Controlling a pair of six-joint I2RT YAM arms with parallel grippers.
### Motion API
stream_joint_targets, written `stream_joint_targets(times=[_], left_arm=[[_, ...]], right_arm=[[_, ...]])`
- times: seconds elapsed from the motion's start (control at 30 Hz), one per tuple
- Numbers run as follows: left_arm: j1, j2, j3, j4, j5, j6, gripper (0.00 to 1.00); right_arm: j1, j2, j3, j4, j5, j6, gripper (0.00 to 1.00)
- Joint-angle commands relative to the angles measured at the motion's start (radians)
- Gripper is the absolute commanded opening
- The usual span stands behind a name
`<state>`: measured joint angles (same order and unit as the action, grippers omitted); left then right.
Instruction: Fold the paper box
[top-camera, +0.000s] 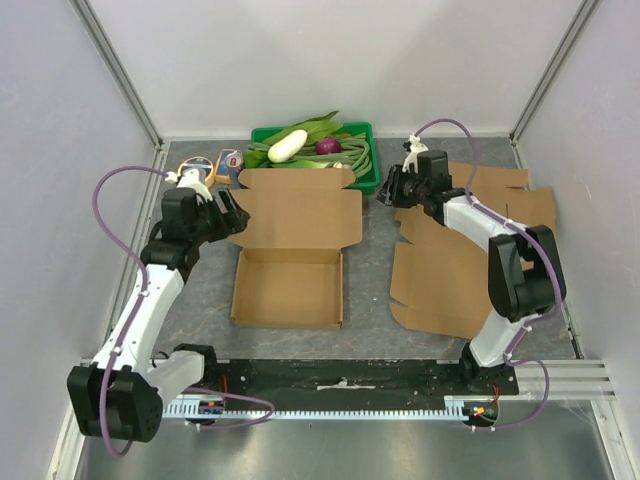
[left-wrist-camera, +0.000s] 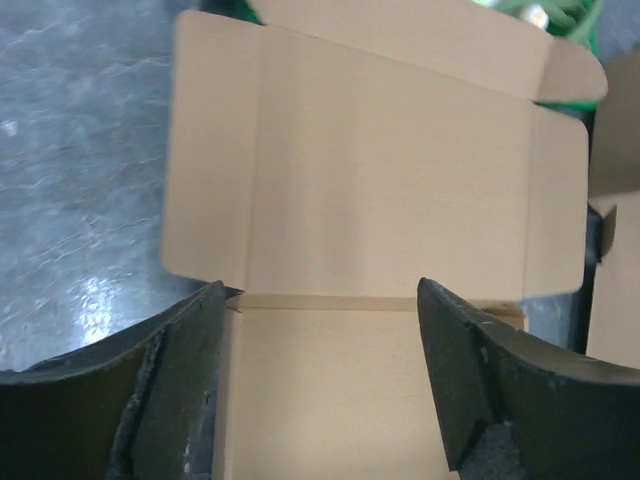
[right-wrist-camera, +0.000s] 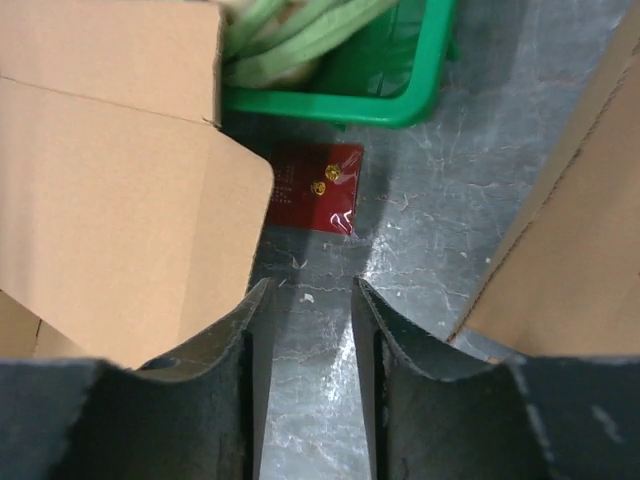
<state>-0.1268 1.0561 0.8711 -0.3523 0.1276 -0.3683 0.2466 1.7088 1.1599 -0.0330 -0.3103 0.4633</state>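
A brown paper box (top-camera: 288, 287) sits mid-table with its tray formed and its lid (top-camera: 298, 208) open, lying flat behind it. My left gripper (top-camera: 228, 212) is open at the lid's left edge. In the left wrist view the lid (left-wrist-camera: 380, 180) fills the frame, and the fingers (left-wrist-camera: 185, 380) straddle the tray's back wall with nothing between them. My right gripper (top-camera: 390, 188) is open and empty over bare table just right of the lid's right flap (right-wrist-camera: 130, 230).
A green basket (top-camera: 362, 135) of vegetables stands at the back behind the lid. Flat brown cardboard sheets (top-camera: 450, 270) lie on the right under my right arm. A small red packet (right-wrist-camera: 318, 187) lies by the basket. Small items (top-camera: 225, 162) sit at the back left.
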Motion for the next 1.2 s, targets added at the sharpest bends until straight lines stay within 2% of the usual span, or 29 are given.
stream_joint_targets(times=[0.0, 0.13, 0.17, 0.23, 0.27, 0.3, 0.33, 0.37, 0.47, 0.53, 0.57, 0.6, 0.73, 0.87, 0.93, 1.1, 1.13, 1.17], left_arm=[[0.103, -0.009, 0.017, 0.069, 0.019, -0.109, 0.86], [0.243, 0.146, 0.037, 0.094, 0.18, -0.046, 0.87], [0.271, 0.21, 0.034, 0.11, 0.211, -0.038, 0.85], [0.381, 0.289, 0.034, 0.197, 0.37, -0.06, 0.81], [0.409, 0.385, 0.046, 0.22, 0.45, -0.073, 0.78], [0.43, 0.439, 0.124, 0.204, 0.53, -0.039, 0.73], [0.429, 0.479, 0.162, 0.179, 0.53, -0.012, 0.68], [0.431, 0.514, 0.18, 0.223, 0.552, 0.0, 0.67], [0.437, 0.629, 0.23, 0.303, 0.705, 0.008, 0.65], [0.437, 0.688, 0.252, 0.334, 0.754, -0.017, 0.65], [0.437, 0.702, 0.25, 0.422, 0.797, -0.032, 0.65], [0.431, 0.729, 0.249, 0.438, 0.844, -0.059, 0.65], [0.424, 0.8, 0.272, 0.432, 0.817, -0.072, 0.65], [0.408, 0.854, 0.289, 0.466, 0.833, -0.113, 0.52], [0.392, 0.874, 0.301, 0.481, 0.839, -0.116, 0.5], [0.372, 0.877, 0.279, 0.553, 0.86, -0.155, 0.28], [0.369, 0.871, 0.279, 0.543, 0.863, -0.149, 0.18], [0.363, 0.851, 0.276, 0.539, 0.862, -0.127, 0.14]], right_arm=[[0.025, 0.055, -0.031, 0.109, -0.047, 0.026, 0.46], [0.029, 0.057, -0.035, 0.131, -0.078, 0.041, 0.52], [0.029, 0.051, -0.039, 0.134, -0.084, 0.032, 0.54], [0.026, 0.04, -0.06, 0.171, -0.095, 0.037, 0.55], [0.025, 0.038, -0.065, 0.179, -0.128, 0.041, 0.55], [0.023, 0.041, -0.062, 0.188, -0.144, 0.04, 0.55], [0.022, 0.048, -0.057, 0.192, -0.162, 0.041, 0.55], [0.017, 0.06, -0.052, 0.193, -0.188, 0.043, 0.55], [0.011, 0.072, -0.051, 0.222, -0.217, 0.055, 0.54], [0.01, 0.068, -0.052, 0.232, -0.228, 0.06, 0.54], [0.01, 0.064, -0.057, 0.232, -0.23, 0.058, 0.54], [0.01, 0.061, -0.06, 0.237, -0.228, 0.055, 0.54], [0.01, 0.037, -0.069, 0.252, -0.228, 0.055, 0.54], [0.01, 0.014, -0.08, 0.271, -0.233, 0.061, 0.53], [0.01, 0.008, -0.08, 0.278, -0.237, 0.064, 0.52], [0.01, 0.012, -0.089, 0.292, -0.239, 0.075, 0.51], [0.01, 0.012, -0.091, 0.291, -0.233, 0.077, 0.51], [0.01, 0.014, -0.095, 0.289, -0.216, 0.077, 0.51]])
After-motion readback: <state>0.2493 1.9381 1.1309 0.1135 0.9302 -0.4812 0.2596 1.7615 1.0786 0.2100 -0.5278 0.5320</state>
